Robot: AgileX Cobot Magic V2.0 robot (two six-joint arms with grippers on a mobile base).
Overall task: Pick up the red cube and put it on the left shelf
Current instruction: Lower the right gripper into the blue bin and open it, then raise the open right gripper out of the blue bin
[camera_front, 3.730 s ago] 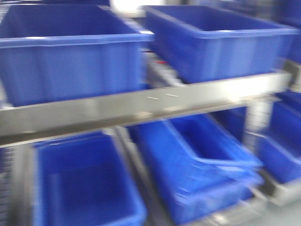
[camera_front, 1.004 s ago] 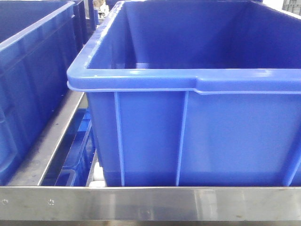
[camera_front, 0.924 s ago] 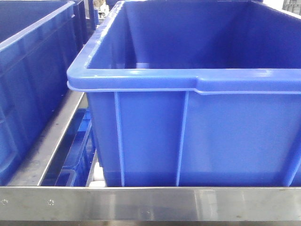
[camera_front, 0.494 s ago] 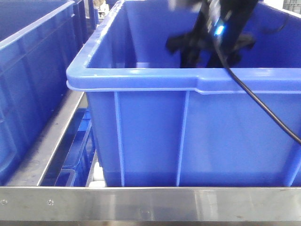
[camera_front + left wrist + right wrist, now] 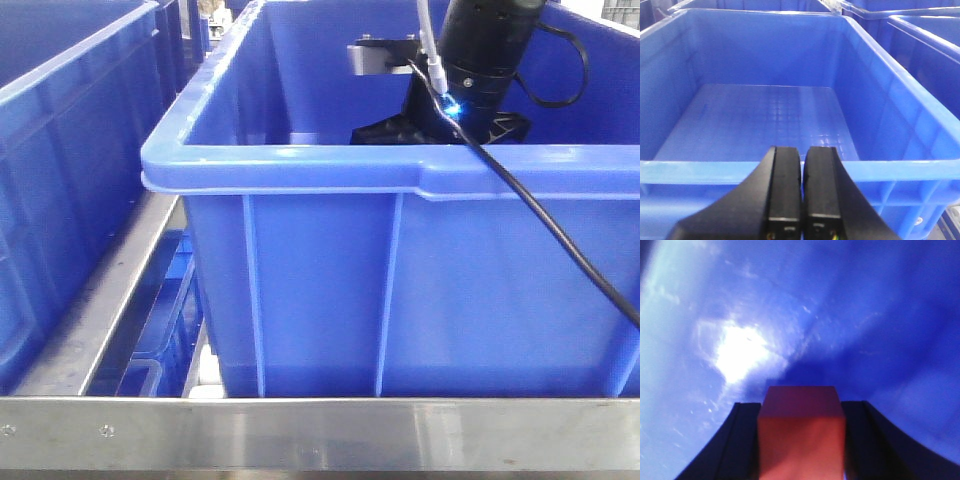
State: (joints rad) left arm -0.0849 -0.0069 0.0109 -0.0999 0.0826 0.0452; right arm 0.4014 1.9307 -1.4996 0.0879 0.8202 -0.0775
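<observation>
The red cube (image 5: 801,435) sits clamped between the two black fingers of my right gripper (image 5: 801,407), close above the blurred blue floor of a bin. In the front view my right arm (image 5: 480,70) reaches down into the large blue bin (image 5: 400,170); its fingertips and the cube are hidden behind the bin's front rim. My left gripper (image 5: 802,155) is shut and empty, its fingers pressed together, just in front of the near rim of an empty blue bin (image 5: 765,120).
A second blue bin (image 5: 60,150) stands to the left on the same shelf level. A steel shelf rail (image 5: 320,435) runs along the front. More blue bins (image 5: 160,320) show on the level below. A black cable (image 5: 560,230) hangs from the right arm over the rim.
My right arm has come into the front view from above and lowered further into the large blue bin. The bins and shelf have not moved in the last second.
</observation>
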